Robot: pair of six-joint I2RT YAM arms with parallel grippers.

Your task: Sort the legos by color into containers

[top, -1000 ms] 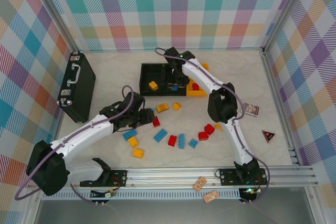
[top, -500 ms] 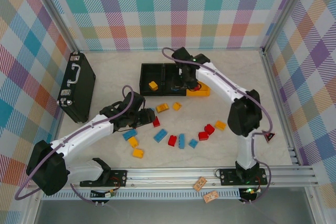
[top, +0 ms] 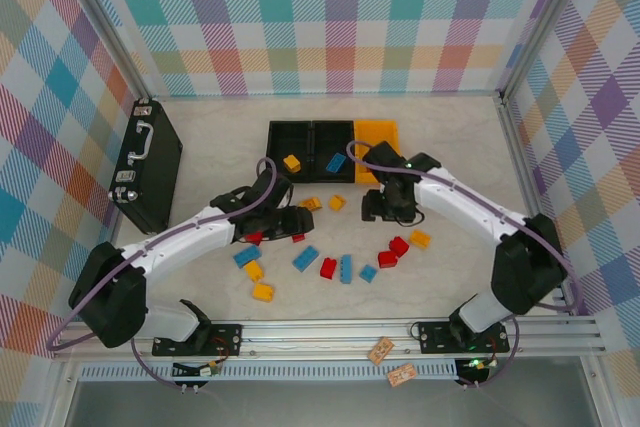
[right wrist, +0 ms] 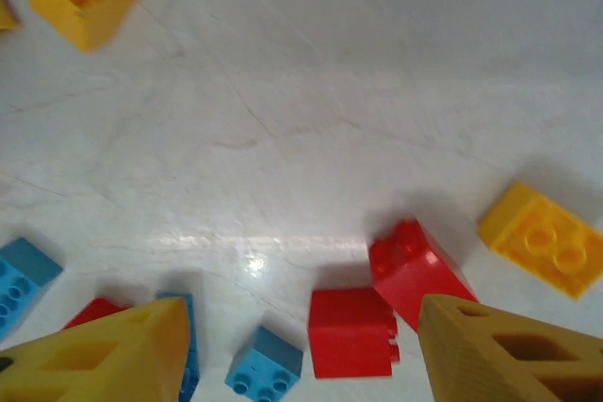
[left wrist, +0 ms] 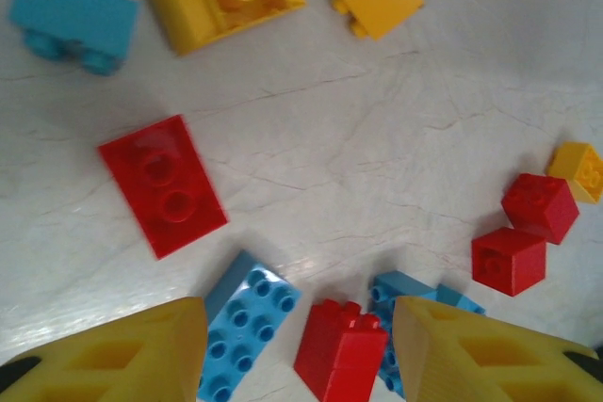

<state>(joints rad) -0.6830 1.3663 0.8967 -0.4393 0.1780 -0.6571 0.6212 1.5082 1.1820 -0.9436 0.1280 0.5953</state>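
Note:
Three joined bins stand at the back: a black bin (top: 290, 139) holding a yellow brick (top: 292, 162), a black bin (top: 333, 139) holding a blue brick (top: 334, 161), and an orange-yellow bin (top: 378, 135). Loose legos lie mid-table. My left gripper (top: 293, 222) (left wrist: 300, 319) is open and empty above a blue brick (left wrist: 247, 322) and a red brick (left wrist: 341, 350); a flat red brick (left wrist: 163, 184) lies beyond. My right gripper (top: 380, 209) (right wrist: 303, 319) is open and empty over a red brick (right wrist: 350, 331), with another red brick (right wrist: 419, 265) and a small blue brick (right wrist: 268, 366) beside it.
A black briefcase (top: 147, 165) with metal latches lies at the left. Yellow bricks (top: 310, 204) sit just in front of the bins. A small card (top: 512, 259) lies at the right, near the frame rail (top: 560, 277). Plaid walls enclose the table.
My right arm has drawn back from above the bins to the table's middle, and a blue brick now shows in the middle bin. My left gripper has shifted right toward the loose bricks.

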